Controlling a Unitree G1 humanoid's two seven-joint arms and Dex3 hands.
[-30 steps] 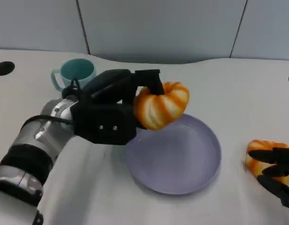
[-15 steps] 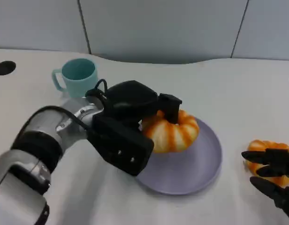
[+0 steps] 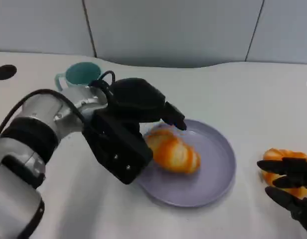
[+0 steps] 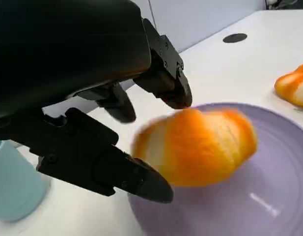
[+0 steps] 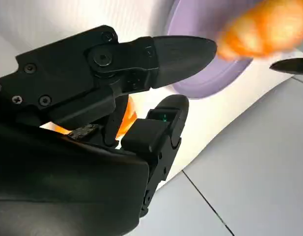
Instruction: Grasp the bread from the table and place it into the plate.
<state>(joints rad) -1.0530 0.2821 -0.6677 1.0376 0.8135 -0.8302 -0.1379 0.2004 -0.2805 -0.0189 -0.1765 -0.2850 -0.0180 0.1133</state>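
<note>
Bread (image 3: 174,153), orange with pale stripes, lies inside the lavender plate (image 3: 213,184) in the head view, on the plate's left half. The left hand (image 3: 131,132) stands over the plate's left rim, its shell hiding that rim and the bread's near edge; one finger (image 3: 174,117) reaches past the bread's far side without touching it. A teal mug (image 3: 79,75) stands behind the forearm, partly covered by it. At the lower right, the right hand (image 3: 292,186) is cut off by the frame edge, its spread fingers resting over a second bread roll (image 3: 278,155) that stays on the white table (image 3: 253,94).

Left wrist view: the bread (image 4: 195,146) appears blurred on the plate (image 4: 269,206); the fingers (image 4: 119,172) are parted on either side of it and hold nothing (though the fingertips overlap its edges in this view). The second roll (image 4: 294,84) is cut by the frame edge.

Right wrist view: the right hand (image 5: 156,98) has its fingers apart; a sliver of orange roll (image 5: 125,118) shows between them, though contact cannot be made out. Beyond, the bread (image 5: 264,29) is a blur on the plate (image 5: 210,78).
</note>
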